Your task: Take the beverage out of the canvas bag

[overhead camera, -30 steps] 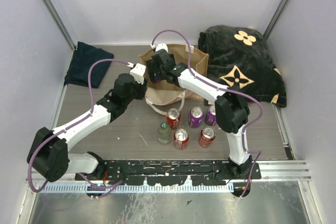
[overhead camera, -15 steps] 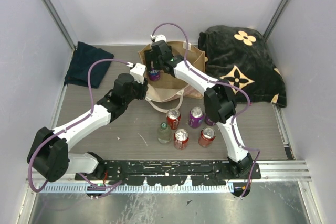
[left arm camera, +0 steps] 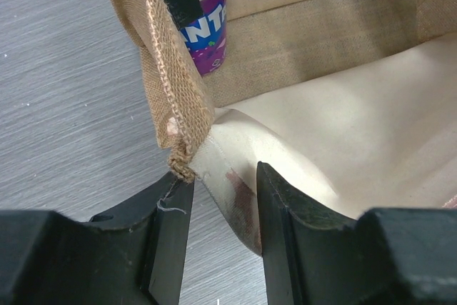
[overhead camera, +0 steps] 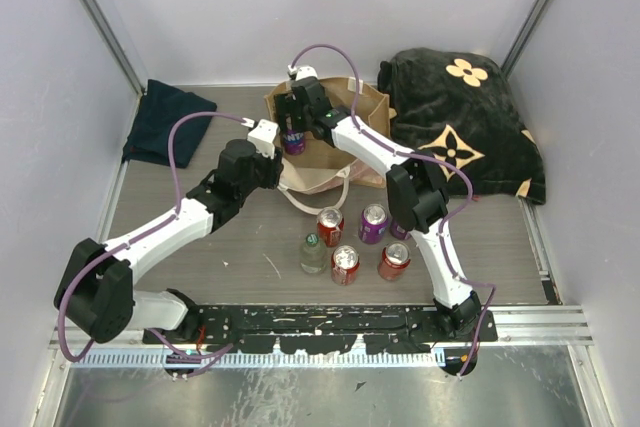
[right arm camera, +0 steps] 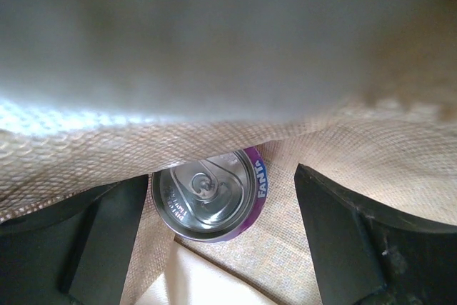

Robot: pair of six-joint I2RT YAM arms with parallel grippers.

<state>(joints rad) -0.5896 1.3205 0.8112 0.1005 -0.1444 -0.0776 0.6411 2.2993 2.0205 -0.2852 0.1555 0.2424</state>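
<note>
The canvas bag [overhead camera: 366, 110] lies at the back of the table with its mouth open toward the arms. Inside it stands the beverage, a purple Fanta can [overhead camera: 294, 143] [left arm camera: 208, 33] [right arm camera: 207, 194]. My right gripper [overhead camera: 293, 129] [right arm camera: 221, 180] reaches into the bag and stands open astride the can. Its left finger [right arm camera: 107, 233] is right beside the can, and its right finger [right arm camera: 343, 233] stands well clear of it. My left gripper [overhead camera: 272, 140] [left arm camera: 223, 183] is part open astride the bag's rim at the frayed corner.
Several cans [overhead camera: 344, 263] and a small clear bottle [overhead camera: 313, 252] stand in a cluster on the table in front of the bag. A black blanket with tan flowers [overhead camera: 470, 127] is heaped at the back right. A dark navy cloth [overhead camera: 165, 122] lies at the back left.
My right arm has stretched farther into the bag, toward the back left, and its jaws have widened around the can. The left gripper has stayed still.
</note>
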